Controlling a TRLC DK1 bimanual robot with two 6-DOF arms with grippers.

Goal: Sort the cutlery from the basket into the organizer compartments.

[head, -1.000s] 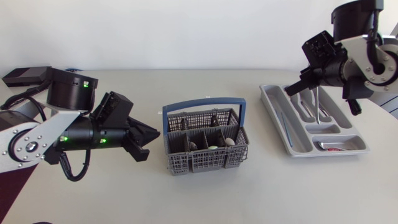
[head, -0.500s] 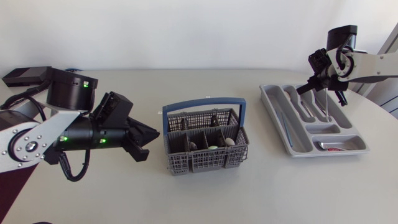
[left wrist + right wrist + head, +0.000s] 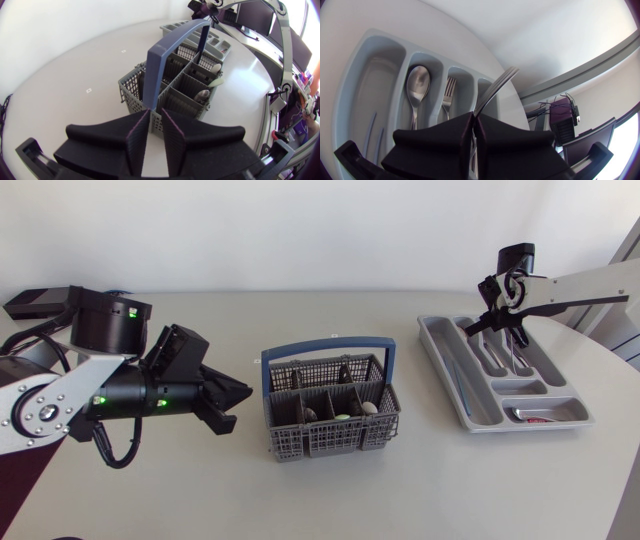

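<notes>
The grey cutlery basket [image 3: 330, 438] with a blue handle [image 3: 328, 344] stands mid-table, and several pieces lie in its compartments [image 3: 202, 95]. The grey organizer [image 3: 440, 345] lies at the right. My right gripper [image 3: 508, 323] hangs over its far compartments, shut on a silver cutlery piece [image 3: 495, 87] whose tines stick out past the fingers. Under it a spoon [image 3: 417, 85] and a fork [image 3: 447, 95] lie in neighbouring compartments of the organizer [image 3: 375, 65]. My left gripper [image 3: 235, 395] is shut and empty, just left of the basket [image 3: 150, 75].
A red-marked item [image 3: 540, 418] lies in the organizer's near cross compartment. Long thin pieces lie in its left slot [image 3: 455, 375]. Bare table spreads in front of the basket and the organizer.
My right arm has swung away from the camera and down, carrying the held piece low over the organizer's far end. My left arm has hardly shifted.
</notes>
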